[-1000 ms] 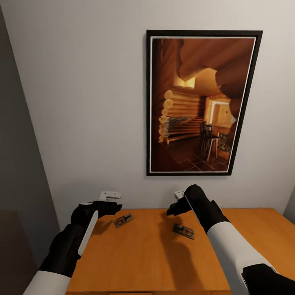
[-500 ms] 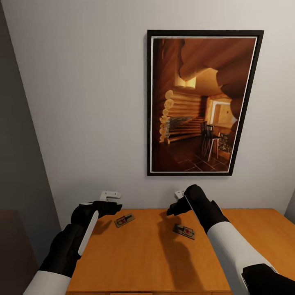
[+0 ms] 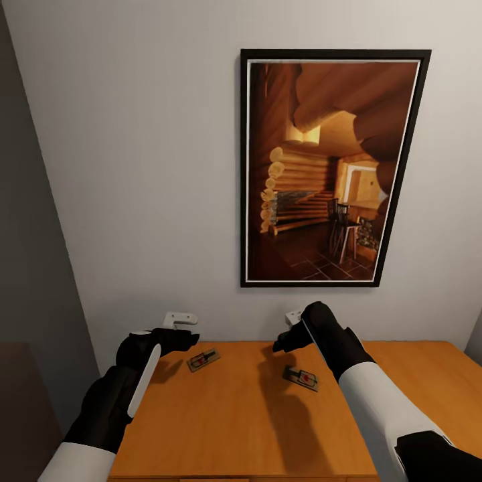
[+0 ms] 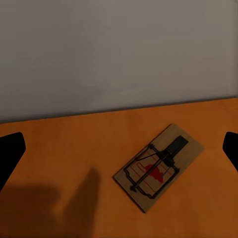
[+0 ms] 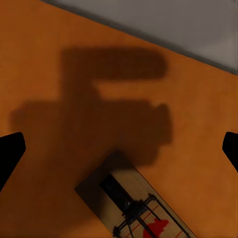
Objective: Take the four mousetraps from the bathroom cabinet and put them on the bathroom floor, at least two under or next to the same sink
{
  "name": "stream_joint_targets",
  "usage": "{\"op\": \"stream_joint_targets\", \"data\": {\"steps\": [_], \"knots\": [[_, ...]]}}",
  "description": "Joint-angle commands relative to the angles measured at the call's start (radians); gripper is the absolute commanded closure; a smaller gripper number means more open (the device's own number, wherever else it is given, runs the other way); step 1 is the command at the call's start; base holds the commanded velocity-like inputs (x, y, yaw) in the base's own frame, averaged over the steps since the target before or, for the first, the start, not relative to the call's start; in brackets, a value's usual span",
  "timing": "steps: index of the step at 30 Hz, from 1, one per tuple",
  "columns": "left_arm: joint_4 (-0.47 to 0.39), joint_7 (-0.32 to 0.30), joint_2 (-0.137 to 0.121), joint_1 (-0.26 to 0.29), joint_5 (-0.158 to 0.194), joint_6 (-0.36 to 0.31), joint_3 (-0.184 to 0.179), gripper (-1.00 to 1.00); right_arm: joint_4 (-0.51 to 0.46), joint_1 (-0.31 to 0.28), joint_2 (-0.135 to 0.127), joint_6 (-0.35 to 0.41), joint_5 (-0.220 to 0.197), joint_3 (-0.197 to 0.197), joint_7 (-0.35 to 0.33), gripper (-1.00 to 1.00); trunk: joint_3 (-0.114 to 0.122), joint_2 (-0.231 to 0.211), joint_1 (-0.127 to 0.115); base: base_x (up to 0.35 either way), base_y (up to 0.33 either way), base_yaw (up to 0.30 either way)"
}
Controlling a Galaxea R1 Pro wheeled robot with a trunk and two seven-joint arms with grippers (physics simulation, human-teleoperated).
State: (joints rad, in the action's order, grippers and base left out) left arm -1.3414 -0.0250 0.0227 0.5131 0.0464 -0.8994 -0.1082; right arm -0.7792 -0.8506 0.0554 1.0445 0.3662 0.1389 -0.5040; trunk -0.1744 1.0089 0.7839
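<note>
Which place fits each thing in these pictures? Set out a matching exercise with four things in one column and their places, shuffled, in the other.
Things:
1. left claw
2. right claw
3. framed picture
4. cabinet top

Places:
A. hanging on the white wall
B. above the mousetrap on the right side of the wood
C. bearing both traps
D. above the mousetrap on the left side of the wood

Pairs: 1-D, 2-B, 3-A, 4-C

Soft, even overhead light; both arms cast blurred shadows across the orange cabinet top (image 3: pixel 234 422), wrist views slightly soft, no glare
</note>
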Motion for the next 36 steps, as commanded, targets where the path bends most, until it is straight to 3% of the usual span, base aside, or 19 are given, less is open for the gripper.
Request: {"op": "stream_joint_targets", "data": {"steps": [1,36], "knots": [[-0.001,0.000,0.000,0.001,0.004,-0.005,0.000,-1.00,-0.001,-0.001,0.000,0.003,0.011,0.001,-0.009,-1.00,-0.002,0.001,0.000,0.000,0.000,0.000],[-0.001,0.000,0.000,0.001,0.004,-0.004,-0.001,-1.00,0.014,-0.001,-0.004,0.003,0.008,0.003,-0.009,-1.00,-0.002,0.001,0.000,-0.038,-0.035,0.000]]}}
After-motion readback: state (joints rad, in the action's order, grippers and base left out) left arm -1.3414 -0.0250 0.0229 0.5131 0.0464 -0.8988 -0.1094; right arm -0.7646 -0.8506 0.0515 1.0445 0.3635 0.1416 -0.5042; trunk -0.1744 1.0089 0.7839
